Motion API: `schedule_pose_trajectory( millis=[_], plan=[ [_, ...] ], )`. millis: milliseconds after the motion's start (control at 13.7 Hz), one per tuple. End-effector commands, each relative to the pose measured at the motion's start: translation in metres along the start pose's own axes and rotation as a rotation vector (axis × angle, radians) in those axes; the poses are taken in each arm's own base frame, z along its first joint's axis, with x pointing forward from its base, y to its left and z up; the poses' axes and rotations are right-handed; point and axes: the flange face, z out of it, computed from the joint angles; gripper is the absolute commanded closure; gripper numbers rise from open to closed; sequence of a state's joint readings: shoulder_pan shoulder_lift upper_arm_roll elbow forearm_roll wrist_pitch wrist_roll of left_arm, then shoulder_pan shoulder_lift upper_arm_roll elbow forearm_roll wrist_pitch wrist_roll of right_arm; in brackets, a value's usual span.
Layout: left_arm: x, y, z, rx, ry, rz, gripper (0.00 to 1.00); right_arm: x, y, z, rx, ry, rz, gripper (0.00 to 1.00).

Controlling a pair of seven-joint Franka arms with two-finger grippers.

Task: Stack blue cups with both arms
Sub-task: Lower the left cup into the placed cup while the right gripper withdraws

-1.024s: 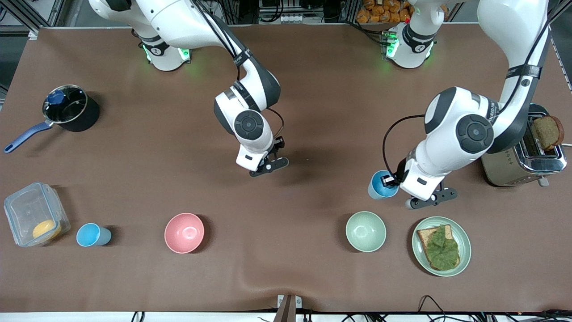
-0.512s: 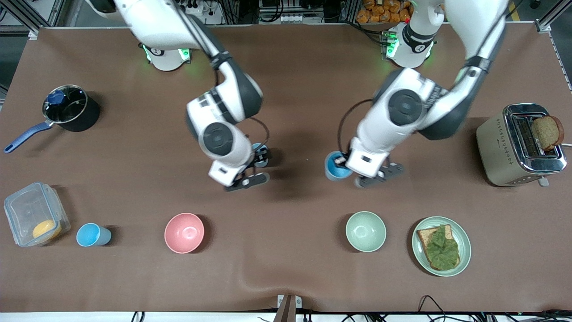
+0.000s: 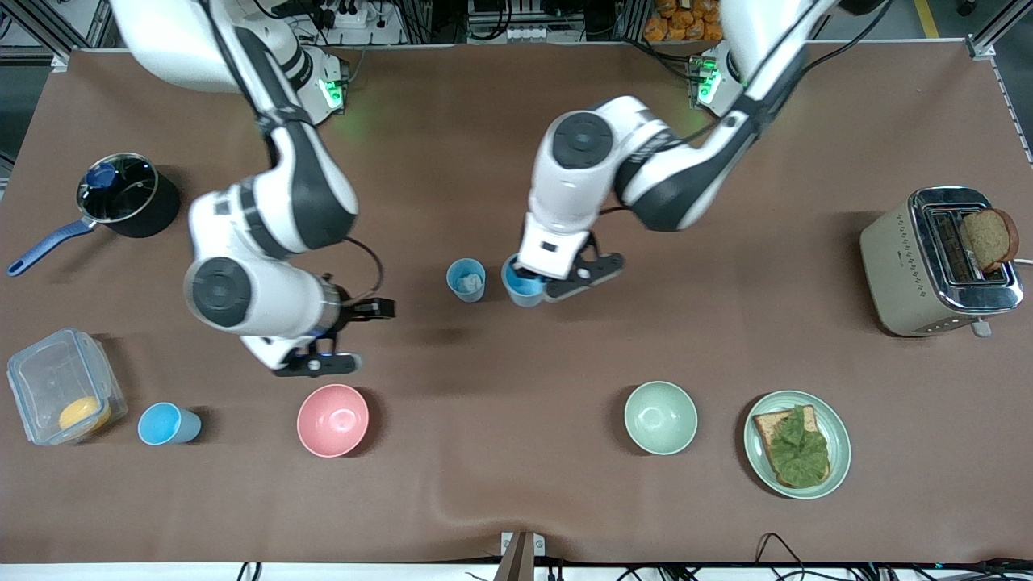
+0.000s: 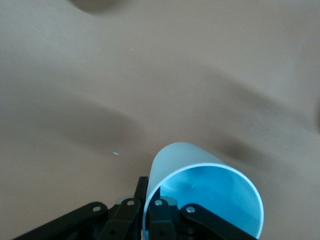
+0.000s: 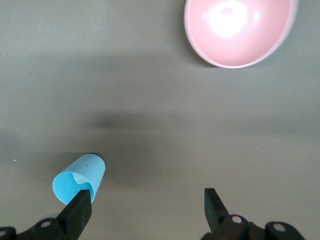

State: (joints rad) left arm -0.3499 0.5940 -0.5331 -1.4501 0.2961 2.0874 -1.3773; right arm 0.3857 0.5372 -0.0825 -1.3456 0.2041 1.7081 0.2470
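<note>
two blue cups meet mid-table — our left gripper (image 3: 539, 284) grips one cup (image 3: 523, 289) beside the standing cup (image 3: 466, 279); right gripper (image 3: 319, 355) open, moving away. next we lift and nest.

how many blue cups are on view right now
3. One blue cup is held in the left tool; one with a whitish bit stands beside it; one stands beside the plastic container.

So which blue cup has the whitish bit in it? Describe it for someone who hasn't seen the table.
Start at the table's middle. Two blue cups sit side by side there; the left gripper holds one, and the cup with the whitish bit stands free beside it, toward the right arm's end.
</note>
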Motion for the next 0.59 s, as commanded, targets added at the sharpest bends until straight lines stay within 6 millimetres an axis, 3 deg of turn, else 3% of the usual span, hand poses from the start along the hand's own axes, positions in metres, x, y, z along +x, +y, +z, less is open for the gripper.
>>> schedule_pose_trajectory(
  millis=[0, 146, 512],
  plan=[
    [-0.020, 0.029, 0.022, -0.036, 0.045, -0.021, 1.00, -0.015, 0.022, -0.046, 0.024, 0.038, 0.028, 0.00],
    [-0.042, 0.040, 0.040, -0.060, 0.092, -0.010, 1.00, -0.030, 0.053, -0.077, -0.006, 0.058, 0.046, 0.00],
    [-0.074, 0.048, 0.049, -0.054, 0.100, -0.013, 1.00, -0.081, 0.137, -0.137, -0.065, 0.113, 0.024, 0.00]
  ],
)
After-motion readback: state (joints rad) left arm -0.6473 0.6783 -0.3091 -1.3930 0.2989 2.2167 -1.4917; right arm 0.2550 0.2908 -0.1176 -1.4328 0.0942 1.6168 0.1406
